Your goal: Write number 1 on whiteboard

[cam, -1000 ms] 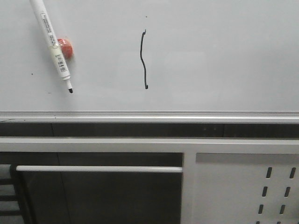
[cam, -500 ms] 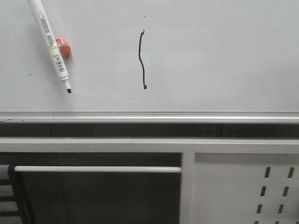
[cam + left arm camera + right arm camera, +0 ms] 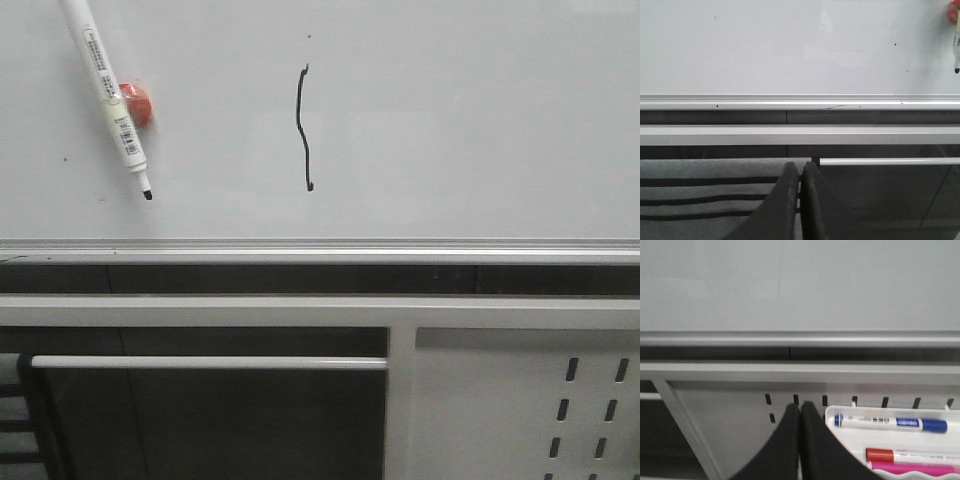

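The number 1 [image 3: 303, 128] is a thin black wavy vertical stroke on the whiteboard [image 3: 450, 120], left of centre. A white marker [image 3: 110, 95] slants across the board's upper left, black tip [image 3: 147, 194] down and uncapped, its top cut off by the frame. Its tip also shows in the left wrist view [image 3: 956, 55]. Neither gripper shows in the front view. My left gripper [image 3: 800, 167] is shut and empty, below the board's silver rail [image 3: 800, 105]. My right gripper [image 3: 800, 407] is shut and empty, in front of the perforated panel [image 3: 730, 425].
A red round piece [image 3: 140, 105] sits on the board behind the marker. A white tray [image 3: 840, 440] on the perforated panel holds a blue-capped marker [image 3: 890, 422], a red-capped marker [image 3: 910, 455] and a pink one. A horizontal bar [image 3: 210, 363] crosses the dark opening below the rail.
Between one second and half a second ago the whole front view shifted slightly left, the marker with it. Nothing has moved since.
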